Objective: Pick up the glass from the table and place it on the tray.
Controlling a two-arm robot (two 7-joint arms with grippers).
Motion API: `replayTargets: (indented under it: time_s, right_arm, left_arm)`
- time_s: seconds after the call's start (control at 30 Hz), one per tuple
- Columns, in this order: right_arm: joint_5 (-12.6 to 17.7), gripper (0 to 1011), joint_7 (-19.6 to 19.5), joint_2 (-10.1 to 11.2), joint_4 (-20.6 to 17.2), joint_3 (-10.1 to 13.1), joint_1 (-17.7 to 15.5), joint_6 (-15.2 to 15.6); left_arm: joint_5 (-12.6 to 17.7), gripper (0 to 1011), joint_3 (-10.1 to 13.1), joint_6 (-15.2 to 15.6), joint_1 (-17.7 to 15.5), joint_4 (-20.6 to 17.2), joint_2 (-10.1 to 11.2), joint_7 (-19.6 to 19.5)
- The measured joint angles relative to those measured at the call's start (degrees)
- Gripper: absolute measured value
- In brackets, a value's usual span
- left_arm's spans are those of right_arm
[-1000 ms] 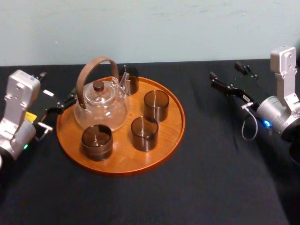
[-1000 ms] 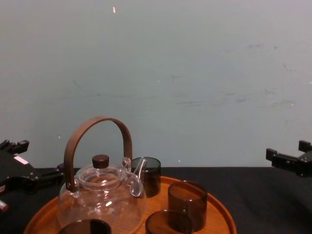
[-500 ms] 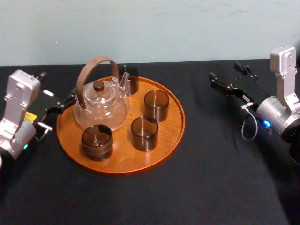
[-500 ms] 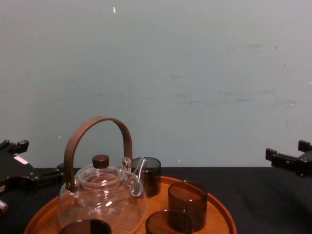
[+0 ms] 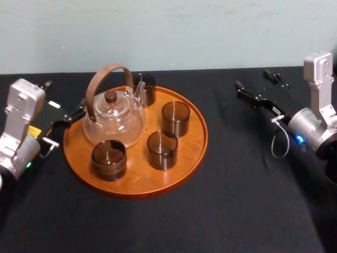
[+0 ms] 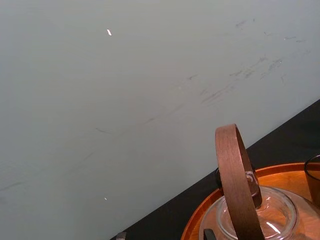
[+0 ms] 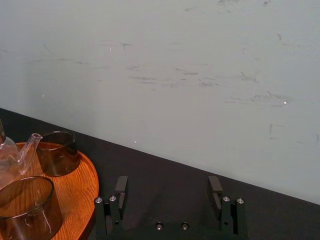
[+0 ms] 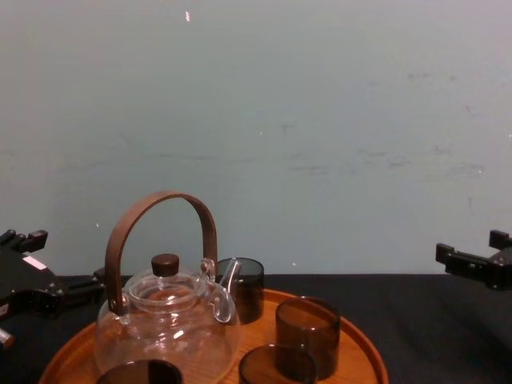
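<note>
Several dark smoked glasses stand on the round wooden tray (image 5: 138, 182) around a clear glass teapot (image 5: 113, 122) with a brown handle. One glass (image 5: 175, 118) is on the tray's right side, another (image 5: 162, 149) is in front of it, and a third (image 5: 109, 159) is at the front left. My right gripper (image 5: 255, 81) hovers open over the black table (image 5: 237, 200), well to the right of the tray; its fingers (image 7: 121, 186) have nothing between them. My left gripper (image 5: 63, 97) is open by the tray's left rim, near the teapot.
A pale wall (image 8: 320, 144) rises right behind the table's far edge. Bare black tabletop stretches in front of the tray and between the tray and my right arm (image 5: 310, 129). The teapot handle (image 6: 235, 180) stands tall close to my left wrist.
</note>
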Motion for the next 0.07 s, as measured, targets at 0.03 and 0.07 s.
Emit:
replayTargets:
  time_s: [0.03, 0.07]
  right_arm:
    - [0.01, 1002, 0.0, 0.0, 0.0, 0.0, 0.0, 0.0]
    - [0.01, 1002, 0.0, 0.0, 0.0, 0.0, 0.0, 0.0]
  left_arm:
    - [0.0, 1001, 0.0, 0.0, 0.0, 0.0, 0.0, 0.0]
    - [0.0, 1001, 0.0, 0.0, 0.0, 0.0, 0.0, 0.0]
